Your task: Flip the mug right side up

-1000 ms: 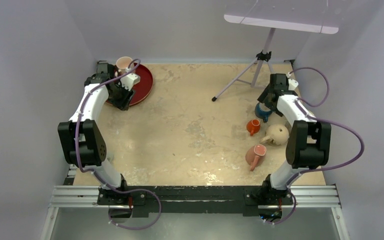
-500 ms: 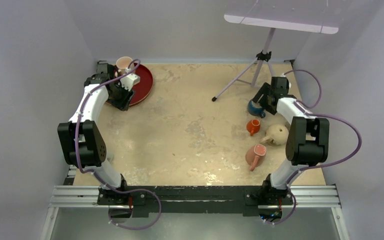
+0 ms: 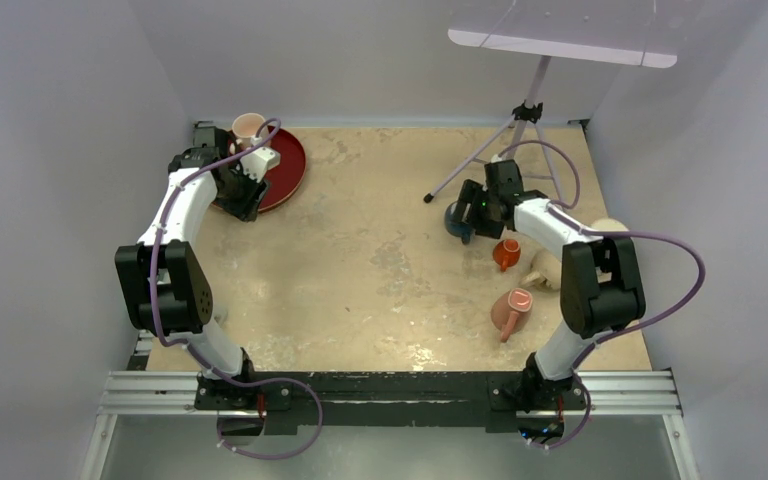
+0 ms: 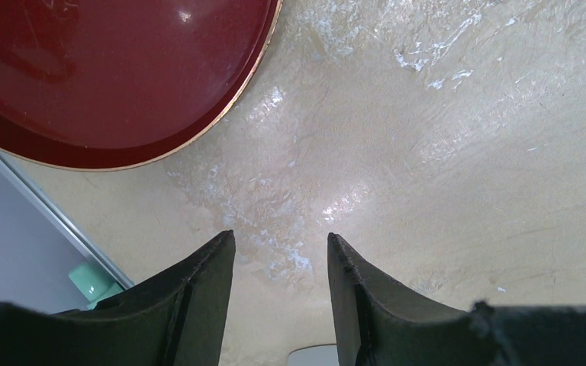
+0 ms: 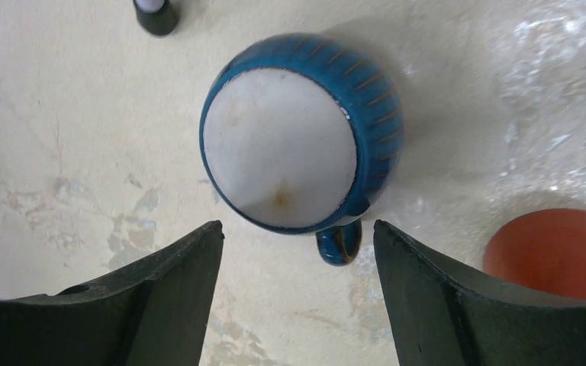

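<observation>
The mug (image 5: 301, 149) is dark blue with thin stripes, and its flat white base faces the right wrist camera, so it is upside down. Its small handle (image 5: 339, 244) points back between the two fingers. My right gripper (image 5: 297, 226) is open above it, with a finger to each side of the handle and no grip on it. In the top view the mug (image 3: 457, 222) sits right of the table's centre, with my right gripper (image 3: 474, 206) at its right side. My left gripper (image 4: 281, 238) hangs open and empty over bare table.
A small orange cup (image 3: 506, 253), a beige teapot (image 3: 544, 270) and a pink mug standing upside down (image 3: 511, 310) lie near the right arm. A tripod (image 3: 505, 145) stands behind, its foot (image 5: 155, 15) close to the mug. A red plate (image 3: 285, 170) bears a pink cup (image 3: 248, 126).
The right arm has swung left across the table, and the blue mug now sits further left than before. The right jaws narrowed slightly. The left arm has not moved.
</observation>
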Tool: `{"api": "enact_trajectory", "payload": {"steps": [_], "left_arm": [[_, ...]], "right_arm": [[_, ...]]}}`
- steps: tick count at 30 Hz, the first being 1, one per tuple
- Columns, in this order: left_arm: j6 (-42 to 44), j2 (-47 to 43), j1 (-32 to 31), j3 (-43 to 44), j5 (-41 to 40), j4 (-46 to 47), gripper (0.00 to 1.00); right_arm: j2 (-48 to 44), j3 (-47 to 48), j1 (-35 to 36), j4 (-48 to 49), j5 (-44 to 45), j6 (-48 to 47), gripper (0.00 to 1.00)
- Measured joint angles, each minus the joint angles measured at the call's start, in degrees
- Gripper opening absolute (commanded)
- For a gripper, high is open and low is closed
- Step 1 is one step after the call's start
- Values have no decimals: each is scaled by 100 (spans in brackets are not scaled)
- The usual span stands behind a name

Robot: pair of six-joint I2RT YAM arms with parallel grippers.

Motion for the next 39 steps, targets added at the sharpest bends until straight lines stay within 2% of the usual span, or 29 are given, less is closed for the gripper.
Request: {"api": "enact_trajectory", "payload": {"steps": [4,8,19,26,36,39], "left_arm": [[0,0,0,0,2,0,52],[0,0,0,0,55,-15,52],[-66,-50,0,48,391,-295,52],[-111,-177,0,79,457,-326,52],[-111,-251,0,79,459,-341,52],[-109,-282,0,79,459,-343,52]], "right_arm": [[44,181,293,-291,50,-118,74],[173,345,581,-446,470,-208,58],[387,243,660,-468,1556,-149,34],[638,243,662,-374,1897,-199,35],[1040,501,664,-251,2269,-564,42],[1047,522,664,-133,2280,-815,40]]}}
